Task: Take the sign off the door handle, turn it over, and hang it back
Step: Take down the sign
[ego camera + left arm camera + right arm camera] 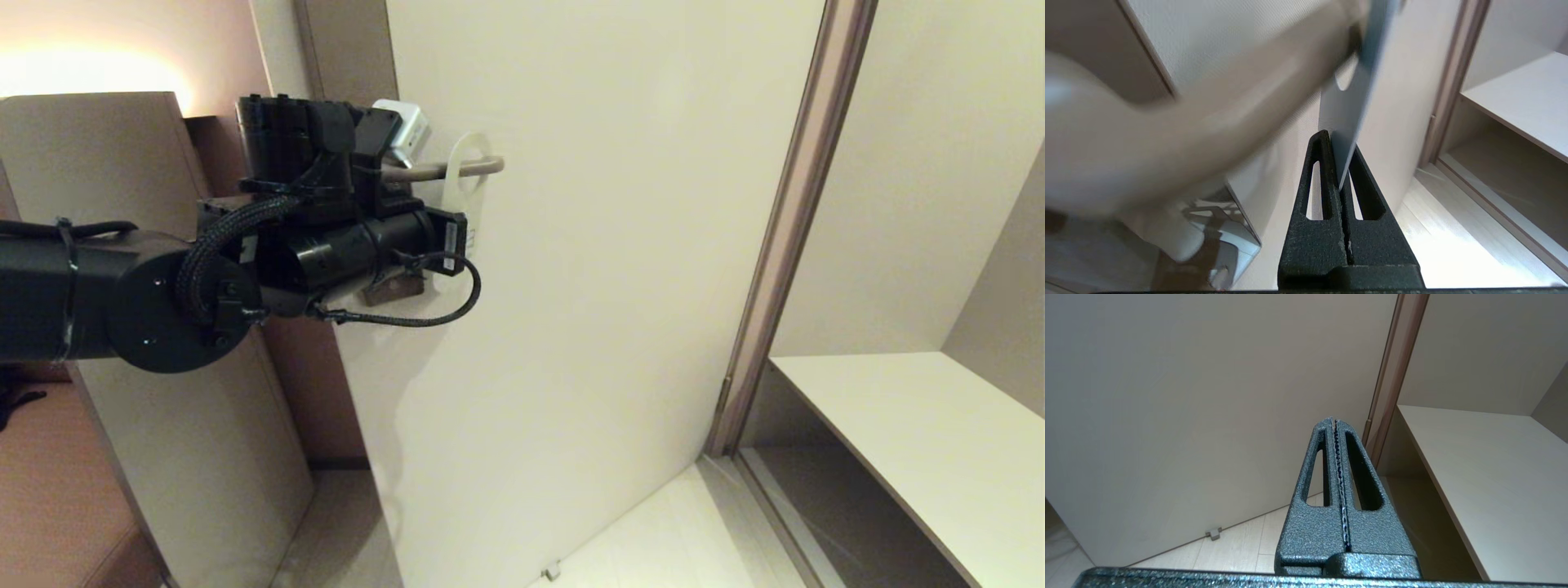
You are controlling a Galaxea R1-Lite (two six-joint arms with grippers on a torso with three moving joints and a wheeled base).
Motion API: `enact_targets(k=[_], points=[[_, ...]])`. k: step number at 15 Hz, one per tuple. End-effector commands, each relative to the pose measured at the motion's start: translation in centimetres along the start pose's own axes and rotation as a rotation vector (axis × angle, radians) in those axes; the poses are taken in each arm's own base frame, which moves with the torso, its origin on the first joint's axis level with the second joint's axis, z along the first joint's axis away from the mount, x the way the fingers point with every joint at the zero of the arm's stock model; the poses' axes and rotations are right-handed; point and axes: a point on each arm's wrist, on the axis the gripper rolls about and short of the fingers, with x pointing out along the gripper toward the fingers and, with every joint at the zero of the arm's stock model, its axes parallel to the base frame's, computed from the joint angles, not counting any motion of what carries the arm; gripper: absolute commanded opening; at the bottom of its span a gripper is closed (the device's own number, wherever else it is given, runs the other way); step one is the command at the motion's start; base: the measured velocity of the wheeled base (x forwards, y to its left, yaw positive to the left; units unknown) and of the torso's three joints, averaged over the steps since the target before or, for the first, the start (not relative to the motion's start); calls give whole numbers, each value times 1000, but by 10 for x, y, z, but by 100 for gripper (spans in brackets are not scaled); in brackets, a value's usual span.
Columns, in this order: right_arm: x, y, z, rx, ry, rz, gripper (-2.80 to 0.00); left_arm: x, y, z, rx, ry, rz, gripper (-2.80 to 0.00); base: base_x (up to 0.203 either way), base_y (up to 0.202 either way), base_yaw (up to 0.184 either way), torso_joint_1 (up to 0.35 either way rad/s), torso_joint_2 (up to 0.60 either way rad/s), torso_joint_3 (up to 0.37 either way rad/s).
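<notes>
The sign [467, 189] hangs by its round hole on the door handle [445, 170], near the lever's free end, its white face towards the head view. My left gripper [1337, 143] is shut on the sign's [1348, 107] lower edge, the thin card pinched between both fingers. In the left wrist view the handle [1208, 122] passes close and blurred, and the sign's hole sits around it. My left arm [343, 237] reaches in from the left and hides the fingers in the head view. My right gripper [1334, 423] is shut on nothing, low, facing the door.
The cream door [612, 310] fills the middle, with its brown frame [780, 245] to the right. A pale shelf [914, 433] stands in the recess beyond the frame. A small door stop [552, 570] sits on the floor. A padded panel [114, 171] is on the left.
</notes>
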Motion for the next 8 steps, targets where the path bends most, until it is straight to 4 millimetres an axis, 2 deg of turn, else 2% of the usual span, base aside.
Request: enact_targets(k=[1, 8], points=[[0, 0, 0, -1, 1, 1, -280, 6, -1, 3, -1, -9, 4, -280, 0, 0, 0, 0, 0, 0], [0, 0, 0, -1, 1, 1, -280, 15, -2, 0, 1, 8, 21, -280, 0, 0, 0, 0, 0, 0]])
